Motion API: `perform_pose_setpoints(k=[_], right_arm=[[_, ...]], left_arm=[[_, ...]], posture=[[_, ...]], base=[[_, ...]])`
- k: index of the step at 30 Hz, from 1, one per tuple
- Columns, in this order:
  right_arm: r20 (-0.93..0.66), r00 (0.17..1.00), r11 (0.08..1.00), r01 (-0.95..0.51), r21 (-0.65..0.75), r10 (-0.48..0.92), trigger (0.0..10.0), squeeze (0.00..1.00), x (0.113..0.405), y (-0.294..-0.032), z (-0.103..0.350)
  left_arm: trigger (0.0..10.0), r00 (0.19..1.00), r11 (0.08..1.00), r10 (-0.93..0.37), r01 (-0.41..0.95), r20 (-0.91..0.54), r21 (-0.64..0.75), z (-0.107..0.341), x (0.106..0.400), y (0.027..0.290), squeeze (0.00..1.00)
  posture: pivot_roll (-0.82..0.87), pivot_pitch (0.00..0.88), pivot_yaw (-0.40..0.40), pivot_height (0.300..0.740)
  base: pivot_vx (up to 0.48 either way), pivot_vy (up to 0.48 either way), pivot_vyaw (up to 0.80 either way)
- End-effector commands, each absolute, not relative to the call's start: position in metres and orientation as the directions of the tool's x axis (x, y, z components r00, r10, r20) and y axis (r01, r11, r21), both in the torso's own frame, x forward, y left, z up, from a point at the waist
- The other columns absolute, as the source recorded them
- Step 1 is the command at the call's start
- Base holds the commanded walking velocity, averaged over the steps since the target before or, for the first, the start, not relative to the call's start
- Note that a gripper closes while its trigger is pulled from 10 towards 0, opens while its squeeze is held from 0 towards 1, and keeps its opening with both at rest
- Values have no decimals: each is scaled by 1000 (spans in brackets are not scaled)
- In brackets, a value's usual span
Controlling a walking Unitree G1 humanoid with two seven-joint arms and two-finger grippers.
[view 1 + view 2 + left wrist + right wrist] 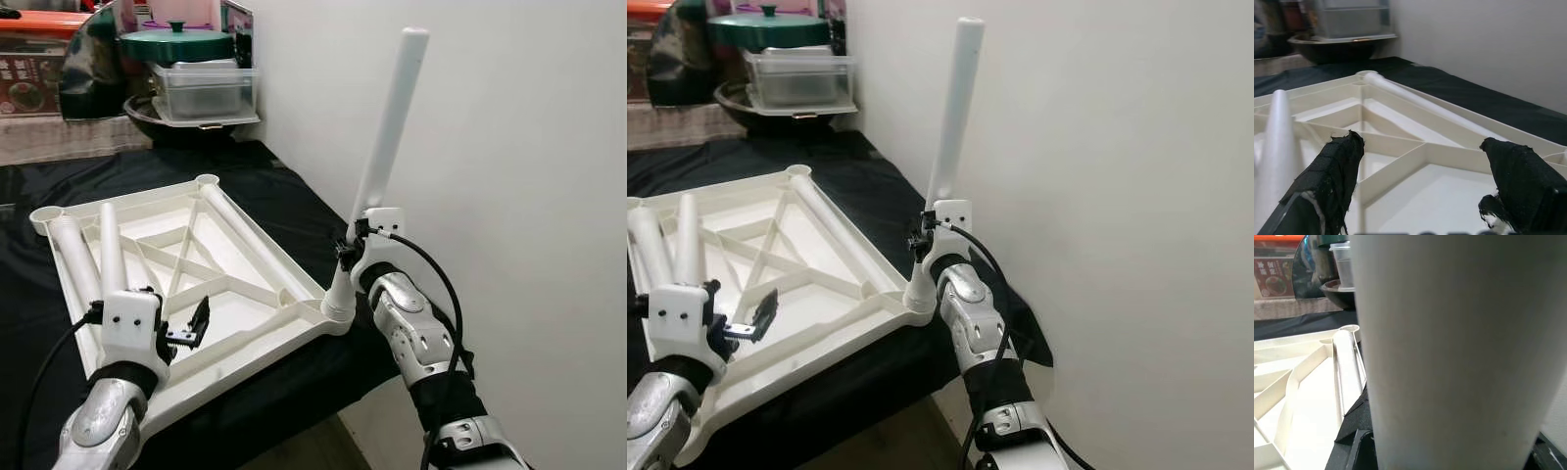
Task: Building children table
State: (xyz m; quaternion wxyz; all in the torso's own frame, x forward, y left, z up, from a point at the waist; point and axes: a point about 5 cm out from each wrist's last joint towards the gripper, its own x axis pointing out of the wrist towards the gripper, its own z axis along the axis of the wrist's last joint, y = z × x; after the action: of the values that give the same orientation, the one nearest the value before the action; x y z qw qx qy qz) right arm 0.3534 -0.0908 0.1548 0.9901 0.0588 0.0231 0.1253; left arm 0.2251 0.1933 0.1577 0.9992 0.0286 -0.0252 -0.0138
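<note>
A white plastic tabletop (235, 294) lies upside down on a black cloth, ribs facing up. One white leg (384, 147) stands upright, slightly tilted, in the near right corner socket (338, 313). My right gripper (349, 247) is shut on that leg low down. Three loose white legs lie in the tray: two at the left (110, 250) and one along the far right rim (245, 235). My left gripper (191, 328) hovers open over the near left part of the tabletop, nothing between its fingers (1332, 181).
A white wall (509, 147) runs close along the right. At the back stand a black wok (186, 122), a clear lidded box (206, 86) and a green lid (176, 41). The cloth-covered table edge (333, 382) drops off just in front.
</note>
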Motion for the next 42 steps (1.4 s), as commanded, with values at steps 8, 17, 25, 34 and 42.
perform_pose_setpoints(k=[8, 17, 25, 34, 42], right_arm=[[-169, 968, 973, -158, 166, 186, 10000, 0, 345, -95, 117], [-34, 968, 951, -237, 201, 248, 10000, 1000, 344, -92, 142], [118, 942, 926, -332, 179, 315, 10000, 1000, 344, -96, 186], [186, 877, 885, -460, 66, 442, 10000, 1000, 342, -107, 218], [143, 806, 816, -578, -15, 574, 10000, 0, 358, -121, 231]], left_arm=[[10000, 999, 997, -21, 19, 39, 69, 155, 226, 193, 0], [10000, 999, 997, -24, 21, 43, 73, 156, 228, 194, 0], [10000, 999, 997, -28, 24, 44, 76, 156, 229, 195, 0], [10000, 998, 996, -51, 48, 47, 72, 156, 233, 191, 0], [10000, 996, 995, -72, 69, 50, 69, 155, 236, 186, 0]], posture=[[72, 0, -78, 740], [67, 0, -74, 740], [47, 0, -64, 740], [20, 0, -54, 740], [18, 0, -63, 740]], base=[[0, 0, 0], [0, 0, 0], [0, 0, 0], [0, 0, 0], [0, 0, 0]])
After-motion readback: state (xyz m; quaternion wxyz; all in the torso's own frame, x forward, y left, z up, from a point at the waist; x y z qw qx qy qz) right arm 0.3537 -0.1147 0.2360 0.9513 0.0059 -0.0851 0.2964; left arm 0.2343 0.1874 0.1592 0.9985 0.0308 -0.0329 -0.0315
